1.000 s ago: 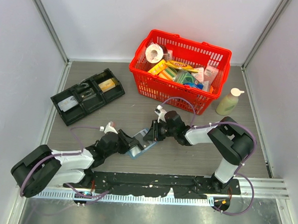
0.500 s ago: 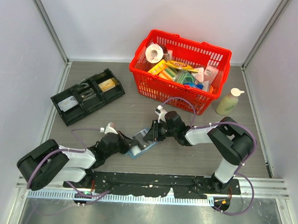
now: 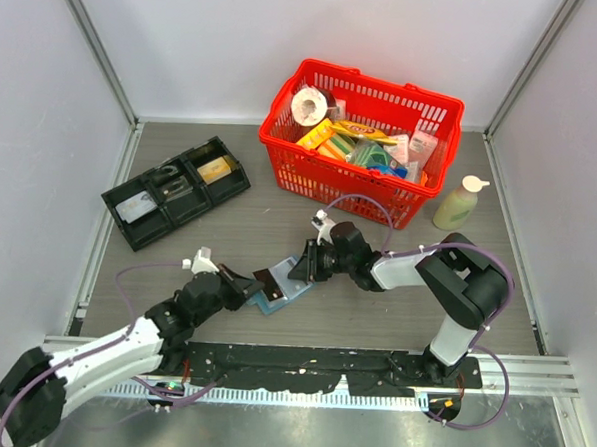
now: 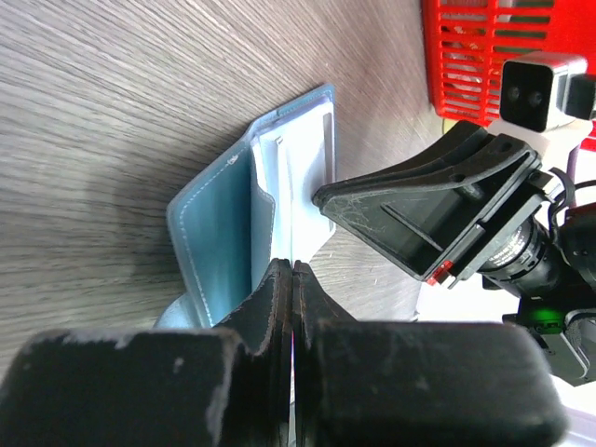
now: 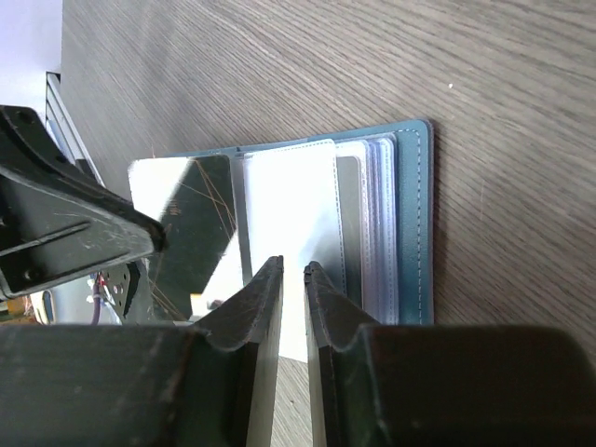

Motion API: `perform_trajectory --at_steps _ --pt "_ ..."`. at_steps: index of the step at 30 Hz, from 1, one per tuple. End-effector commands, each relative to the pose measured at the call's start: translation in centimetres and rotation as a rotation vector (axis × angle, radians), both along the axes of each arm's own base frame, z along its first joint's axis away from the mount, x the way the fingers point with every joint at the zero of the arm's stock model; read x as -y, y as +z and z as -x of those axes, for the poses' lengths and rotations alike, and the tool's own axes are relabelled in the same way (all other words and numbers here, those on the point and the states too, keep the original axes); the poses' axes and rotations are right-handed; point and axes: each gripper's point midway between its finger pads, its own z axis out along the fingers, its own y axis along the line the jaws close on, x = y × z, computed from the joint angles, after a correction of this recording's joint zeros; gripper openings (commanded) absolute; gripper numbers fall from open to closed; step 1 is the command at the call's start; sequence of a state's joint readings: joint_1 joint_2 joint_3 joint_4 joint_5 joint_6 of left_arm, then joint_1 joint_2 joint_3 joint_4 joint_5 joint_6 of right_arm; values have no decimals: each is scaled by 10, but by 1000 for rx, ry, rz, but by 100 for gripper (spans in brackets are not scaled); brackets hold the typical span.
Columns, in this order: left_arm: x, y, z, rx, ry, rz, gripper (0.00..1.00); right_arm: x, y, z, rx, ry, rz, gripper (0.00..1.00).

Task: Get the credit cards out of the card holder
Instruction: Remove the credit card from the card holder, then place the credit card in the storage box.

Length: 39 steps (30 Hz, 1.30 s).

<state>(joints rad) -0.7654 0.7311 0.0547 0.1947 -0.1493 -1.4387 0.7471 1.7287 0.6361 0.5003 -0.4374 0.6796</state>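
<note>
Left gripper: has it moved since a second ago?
Yes. The left gripper has risen slightly and is still right at the card holder, jaws shut on a silvery credit card.

One blue card holder (image 3: 277, 301), one red basket (image 3: 360, 192), one black compartmented tray (image 3: 192, 215), one pale squeeze bottle (image 3: 457, 204). Three cards: silvery-grey card (image 3: 136, 207), orange-tan card (image 3: 216, 168), glossy card (image 3: 263, 280). Two grippers: left gripper (image 3: 247, 281), right gripper (image 3: 298, 270).

Teal-blue card holder (image 4: 209, 251) with pale stitching; grey wood-grain desk (image 3: 248, 231); red mesh basket (image 3: 350, 191); black tray (image 3: 118, 222); cream bottle (image 3: 458, 204).
</note>
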Motion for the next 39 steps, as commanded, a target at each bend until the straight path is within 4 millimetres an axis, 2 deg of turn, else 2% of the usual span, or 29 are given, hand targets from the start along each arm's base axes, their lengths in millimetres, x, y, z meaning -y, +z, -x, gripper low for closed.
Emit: perform_trajectory --at_steps 1,4,8,12,17,18,19,20,23,25,26,28,33,34,39 --pt "-33 -28 13 -67 65 -127 0 23 -27 -3 -28 -56 116 21" --pt "-37 -17 15 -31 60 -127 0 20 -17 -5 -8 -40 103 21" --pt "-35 13 15 69 25 -104 0 15 8 -9 43 -10 79 23" --pt "-31 49 14 204 -45 -118 0 12 50 -13 143 26 58 34" --pt "-15 93 16 344 -187 -174 0 19 120 -10 347 118 43 54" --pt "-11 103 16 372 -220 -184 0 23 138 -6 407 152 45 57" --pt "-5 112 18 410 -267 -199 0 25 146 -3 431 174 46 59" --pt "0 118 18 436 -312 -220 0 29 163 3 490 226 42 61" --pt "22 141 29 532 -502 -244 0 37 191 22 605 355 42 62" --pt "31 149 34 573 -601 -273 0 36 213 30 648 408 -2 63" --pt "35 159 38 608 -656 -287 0 37 222 38 685 460 -15 63" --pt "43 164 42 642 -747 -313 0 36 230 44 703 511 -30 63" --pt "58 184 55 737 -945 -318 0 31 228 66 702 693 -87 63" --pt "60 187 56 751 -979 -324 0 29 233 71 706 720 -113 63" --pt "67 192 63 770 -1115 -338 0 25 235 74 723 778 -144 60"
